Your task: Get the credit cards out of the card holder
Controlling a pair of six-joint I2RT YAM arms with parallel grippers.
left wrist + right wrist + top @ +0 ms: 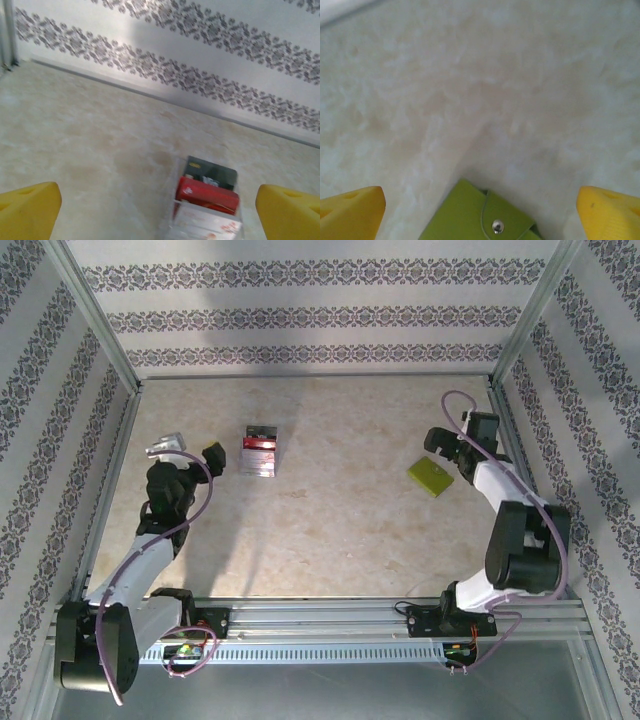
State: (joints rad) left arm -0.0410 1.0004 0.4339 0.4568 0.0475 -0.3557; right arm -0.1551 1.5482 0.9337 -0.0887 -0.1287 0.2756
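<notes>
The card holder is a clear, silvery stand on the table, left of centre. The credit cards sit in it: a red one, a dark one behind, pale ones in front. My left gripper is open just left of it, apart from it, with nothing between the fingers. In the left wrist view the red credit card and the holder's clear wall lie ahead and slightly right of my open left gripper. My right gripper is open at the far right.
A lime-green snap wallet lies on the table just under my right gripper, its flap and metal stud at the bottom of the right wrist view. Patterned walls and metal rails close in the table.
</notes>
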